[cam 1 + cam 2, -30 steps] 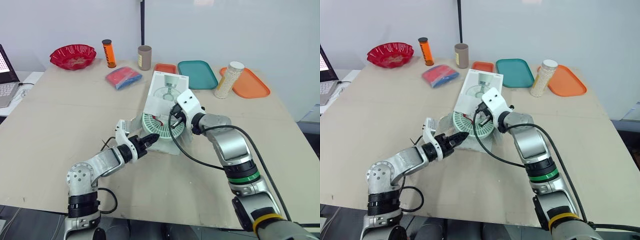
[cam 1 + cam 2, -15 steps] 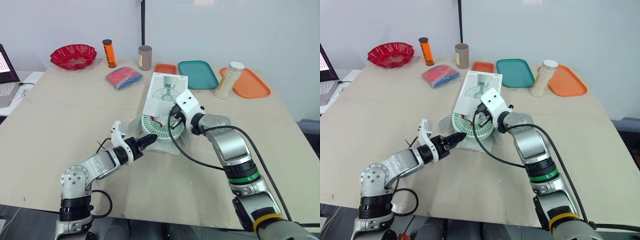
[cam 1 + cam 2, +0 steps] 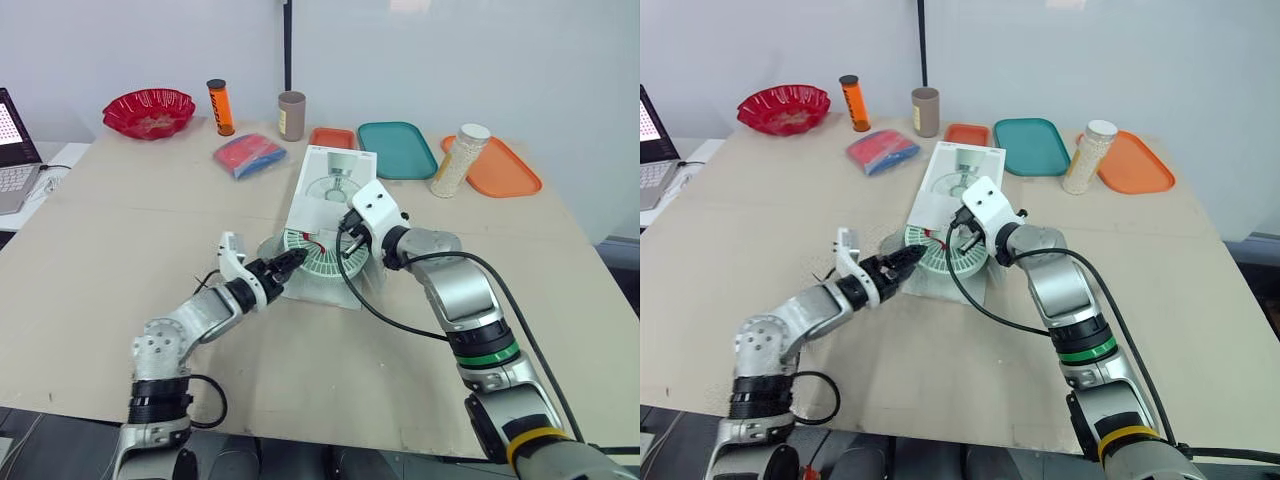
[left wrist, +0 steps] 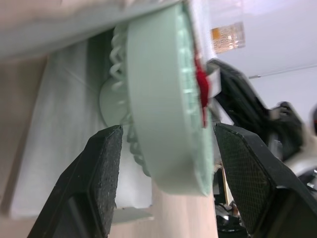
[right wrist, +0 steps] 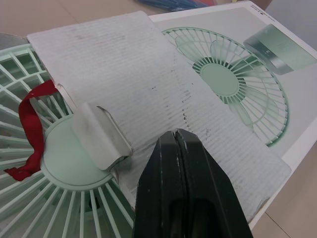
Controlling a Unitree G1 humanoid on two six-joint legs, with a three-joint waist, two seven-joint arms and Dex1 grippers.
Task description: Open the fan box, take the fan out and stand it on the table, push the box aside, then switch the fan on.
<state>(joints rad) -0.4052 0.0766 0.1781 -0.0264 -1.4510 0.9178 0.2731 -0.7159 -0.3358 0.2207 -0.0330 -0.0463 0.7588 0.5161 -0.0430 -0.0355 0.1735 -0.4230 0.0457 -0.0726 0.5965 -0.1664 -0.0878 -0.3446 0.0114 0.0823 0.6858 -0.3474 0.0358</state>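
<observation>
Fan [image 3: 318, 258] sits at the mouth of the open fan box [image 3: 335, 185], mid-counter [image 3: 120, 230]. We see the left jaws have moved across from the box's near edge and are now open astride the fan rim. Right jaws closed, unmoved by the hub. Lift-out grasp looks next.

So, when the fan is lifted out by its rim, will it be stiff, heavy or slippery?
The fan is probably stiff and light for its size: it shows a thin plastic grille and a slim body. Its rim looks smooth, so it may slip in the open left pincer. Being round with a narrow edge, it could roll or tip once free of the box.
</observation>
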